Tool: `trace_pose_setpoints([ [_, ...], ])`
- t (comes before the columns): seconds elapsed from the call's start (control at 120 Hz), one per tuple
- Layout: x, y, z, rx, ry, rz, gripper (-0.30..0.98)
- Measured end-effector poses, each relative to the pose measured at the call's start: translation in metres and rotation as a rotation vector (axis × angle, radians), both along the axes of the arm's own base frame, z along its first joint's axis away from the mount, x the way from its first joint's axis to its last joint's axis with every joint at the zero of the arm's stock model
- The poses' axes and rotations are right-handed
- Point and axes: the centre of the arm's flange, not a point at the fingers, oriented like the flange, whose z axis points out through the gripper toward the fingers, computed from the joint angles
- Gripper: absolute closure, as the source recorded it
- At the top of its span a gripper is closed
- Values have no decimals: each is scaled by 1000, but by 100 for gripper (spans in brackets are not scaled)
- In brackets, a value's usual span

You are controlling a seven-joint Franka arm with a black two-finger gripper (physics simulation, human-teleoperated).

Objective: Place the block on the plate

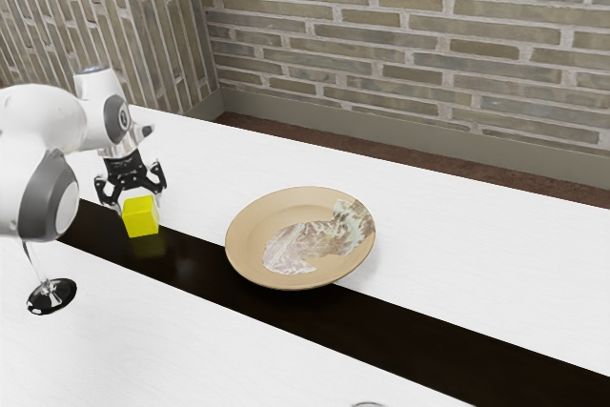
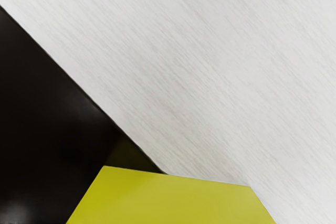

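- Bottom edge, exterior view: sliver of a curved rim (image 1: 368,404), too cut off to identify.
- Near, exterior view's left: glass (image 1: 51,295) with round foot and thin stem, on the white tabletop (image 1: 238,350); upper part hidden by the arm.
- White and gray arm (image 1: 43,131), comes in from the exterior view's left.
- Black strip (image 1: 410,335) runs across the tabletop, exterior view's left to lower right; white surface both sides.
- Yellow block (image 1: 140,216), exterior view's left, at the black strip, well apart from the plate. Not on the plate. Can't tell if its underside touches the strip.
- End effector (image 1: 136,201): black, pointing down, right at the block's top. How far open: can't tell. Whether it has hold of the block: can't tell.
- Wrist view: block large at the lower edge, edge between black strip and white surface just beside it.
- Plate (image 1: 255,227): round, tan, marbled patch, mid-scene, partly over the strip's far edge.
- Far: brick wall (image 1: 400,35), gray baseboard (image 1: 381,122), reddish-brown floor (image 1: 400,152).
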Motion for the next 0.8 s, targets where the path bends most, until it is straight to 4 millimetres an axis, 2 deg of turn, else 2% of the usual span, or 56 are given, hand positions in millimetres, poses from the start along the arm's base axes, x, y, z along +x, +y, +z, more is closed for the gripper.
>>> trace_pose_setpoints([
  [0.142,-2,0,-7,-17,-5,9,20],
  [0.367,-2,0,-4,-13,-13,7,34],
  [0.5,0,1,14,-3,-35,3,37],
  [0.667,6,-4,52,18,-81,-13,36],
  [0.733,16,-16,71,33,-103,-39,35],
  [0.8,28,-44,85,34,-116,-83,35],
])
